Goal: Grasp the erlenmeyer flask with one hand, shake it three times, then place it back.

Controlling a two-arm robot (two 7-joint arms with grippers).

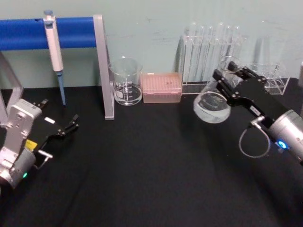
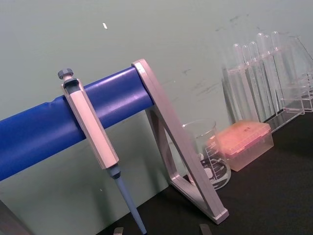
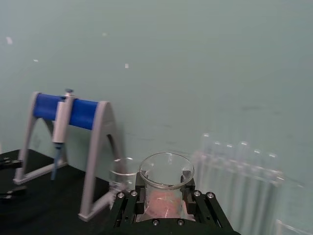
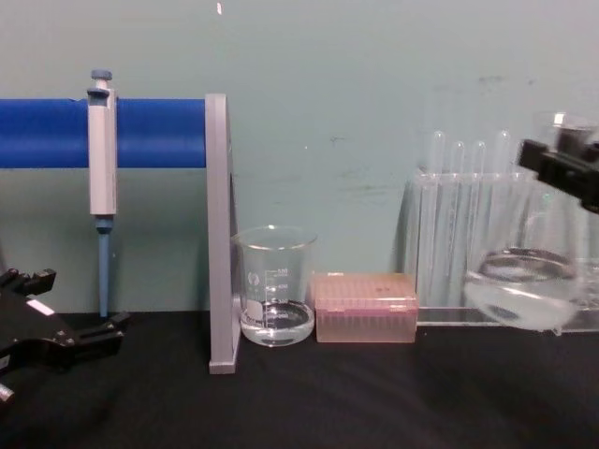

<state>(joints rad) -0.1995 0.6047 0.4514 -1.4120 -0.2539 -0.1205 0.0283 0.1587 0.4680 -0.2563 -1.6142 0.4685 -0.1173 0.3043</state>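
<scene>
The erlenmeyer flask [image 1: 212, 107] hangs in the air at the right, tilted, with a little clear liquid in its wide base [image 4: 522, 292]. My right gripper [image 1: 228, 78] is shut on its narrow neck, coming in from the right on a silver-grey wrist. In the right wrist view the flask's round rim [image 3: 166, 171] sits between the black fingers [image 3: 128, 204]. In the chest view the right gripper [image 4: 564, 161] holds the neck well above the black table [image 4: 374, 402]. My left gripper [image 1: 70, 125] rests low at the far left, open and empty.
A glass beaker [image 1: 126, 81] and a pink tip box [image 1: 162, 87] stand at the back centre. Test tubes in a clear rack [image 1: 213, 47] are behind the flask, with a small clear rack [image 1: 273, 79] beside them. A pipette [image 1: 54, 47] hangs on the blue-barred stand [image 1: 105, 71] at the left.
</scene>
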